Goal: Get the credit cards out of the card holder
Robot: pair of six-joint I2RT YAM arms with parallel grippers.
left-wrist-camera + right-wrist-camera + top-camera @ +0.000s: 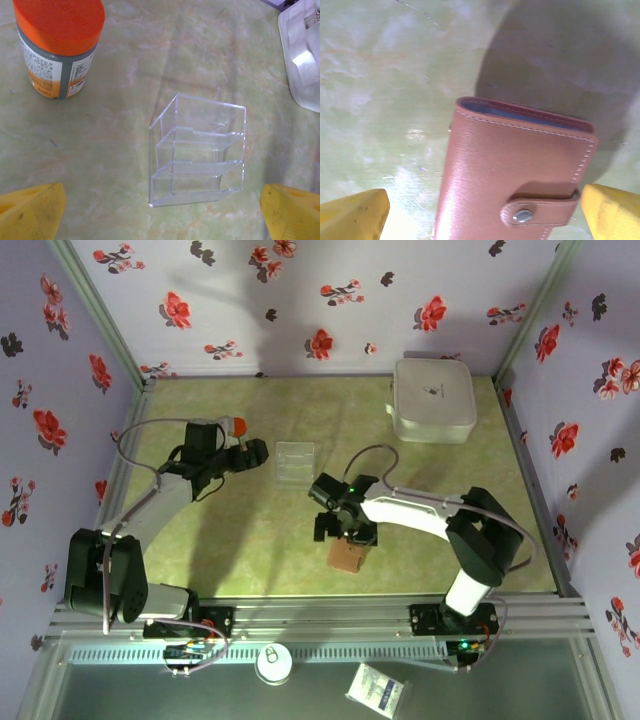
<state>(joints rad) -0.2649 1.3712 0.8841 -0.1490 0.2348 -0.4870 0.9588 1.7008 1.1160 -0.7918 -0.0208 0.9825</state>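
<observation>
Lab test booth: flower-print walls [300, 310] around a green, aluminium-railed table [250, 550].

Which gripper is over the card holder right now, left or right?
The right gripper: its open jaws frame the card holder, clasp fastened. The left gripper hangs open beside the clear ridged tray near the orange-capped bottle.

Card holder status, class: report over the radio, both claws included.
Left claw open beside clear tray. Right claw open over card holder. Holder flat, closed. Clasp tab snapped shut, barring the way in.
</observation>
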